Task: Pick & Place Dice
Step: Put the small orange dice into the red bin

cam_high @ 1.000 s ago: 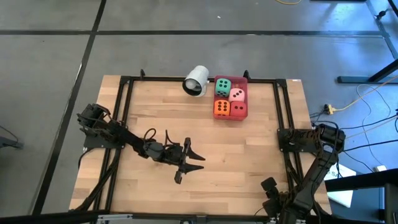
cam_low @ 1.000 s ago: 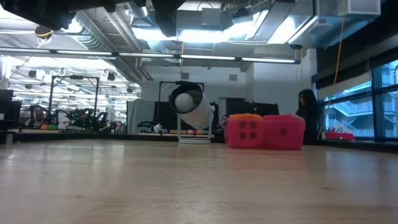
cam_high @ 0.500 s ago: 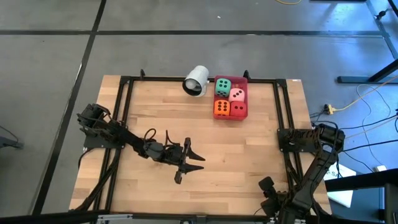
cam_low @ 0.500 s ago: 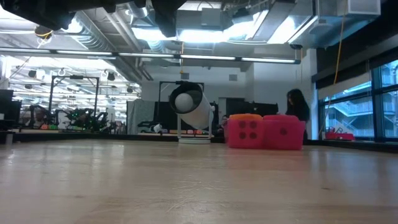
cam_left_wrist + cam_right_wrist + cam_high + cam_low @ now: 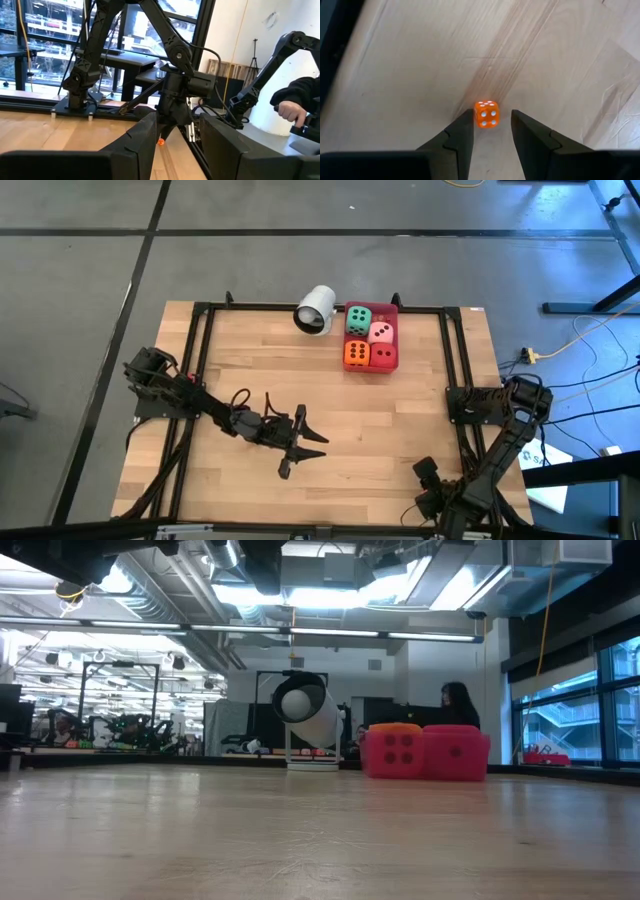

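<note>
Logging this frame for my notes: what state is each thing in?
White cylindrical lamp: standing on its base, head tilted.
Four soft coloured dice: packed in flat red tray.
Small hard orange die: loose, ungripped.
Left claw: open, empty.
Right claw: open, straddling small die.

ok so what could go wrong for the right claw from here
The small orange die sits between the right claw's open fingers but closer to one, so closing could nudge or spin it instead of pinching it. It looks tiny beside them and may pop out.
</note>
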You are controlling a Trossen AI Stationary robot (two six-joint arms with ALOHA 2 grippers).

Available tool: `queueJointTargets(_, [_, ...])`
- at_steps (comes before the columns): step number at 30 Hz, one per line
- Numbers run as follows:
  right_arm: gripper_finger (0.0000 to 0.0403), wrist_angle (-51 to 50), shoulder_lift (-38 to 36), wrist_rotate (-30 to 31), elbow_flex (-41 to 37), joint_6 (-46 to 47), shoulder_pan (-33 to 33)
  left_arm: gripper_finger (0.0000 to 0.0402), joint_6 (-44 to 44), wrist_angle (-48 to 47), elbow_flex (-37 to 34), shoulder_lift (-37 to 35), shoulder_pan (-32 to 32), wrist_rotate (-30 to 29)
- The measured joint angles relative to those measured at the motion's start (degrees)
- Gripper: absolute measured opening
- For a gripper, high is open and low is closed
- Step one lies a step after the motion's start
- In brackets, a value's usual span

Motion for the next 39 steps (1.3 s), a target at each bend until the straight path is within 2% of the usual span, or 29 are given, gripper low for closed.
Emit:
queueJointTargets(9, [0.0124,0.0,0.1,-0.6,-0.1,-0.5,-0.3,0.0143,0.1,0.0,0.0,0.0,-0.2,0.0])
queueJointTargets(20, [0.0055,0.5,0.1,-1.6,-0.1,-0.6,-0.3,0.0143,0.1,0.0,0.0,0.0,-0.2,0.0])
queueJointTargets(29, [0.0054,0.5,-0.1,-1.4,-0.2,-0.7,-0.3,0.0143,0.1,0.0,0.0,0.0,-0.2,-0.1])
queueJointTargets(33, [0.0053,-1.8,-2.0,1.6,-0.6,-0.8,-0.7,0.0143,0.1,0.0,0.0,0.0,-0.2,-0.2])
queueJointTargets(39, [0.0053,-5.2,-8.5,9.7,-0.4,-0.4,-2.5,0.0143,0.1,0.0,0.0,0.0,-0.2,-1.7])
